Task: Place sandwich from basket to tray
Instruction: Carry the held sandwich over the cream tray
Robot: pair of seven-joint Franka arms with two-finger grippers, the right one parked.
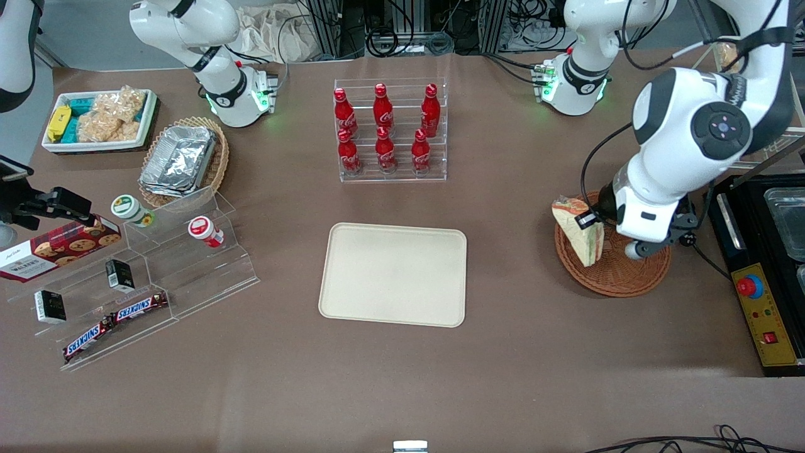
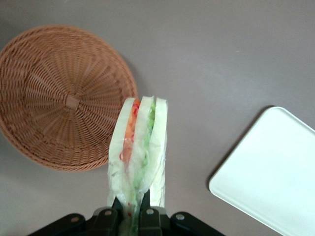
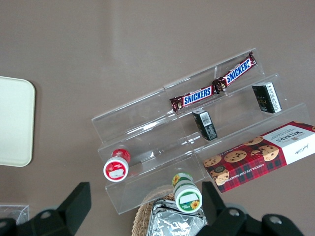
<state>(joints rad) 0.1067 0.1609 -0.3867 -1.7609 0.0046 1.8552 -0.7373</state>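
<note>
Brown matte table [image 1: 516, 352], cables and frame rails along its back edge. Between your working arm and the tray [image 1: 394, 274] nothing stands; bare tabletop only. The clear rack of red cola bottles [image 1: 390, 129] sits farther from the front camera than the tray. Toward the parked arm's end you have stepped acrylic shelves [image 1: 157, 277] with Snickers bars [image 1: 116, 321], two small pots and a cookie box, an oval wicker basket of foil containers [image 1: 182, 160], and a white bin of snacks [image 1: 100, 119]. Your gripper [image 2: 131, 211] hangs above the table just beside the basket [image 1: 619, 267], fingers [image 2: 144, 212] clenched on the sandwich's [image 2: 140, 147] wrapped edge. Sandwich is lifted clear of the basket, wedge held on edge, pale bread, orange and green filling, crinkly clear wrap. Basket is round, shallow, reddish-brown weave, nothing in it. Tray is flat cream rectangle, rounded corners, low rim, bare.
</note>
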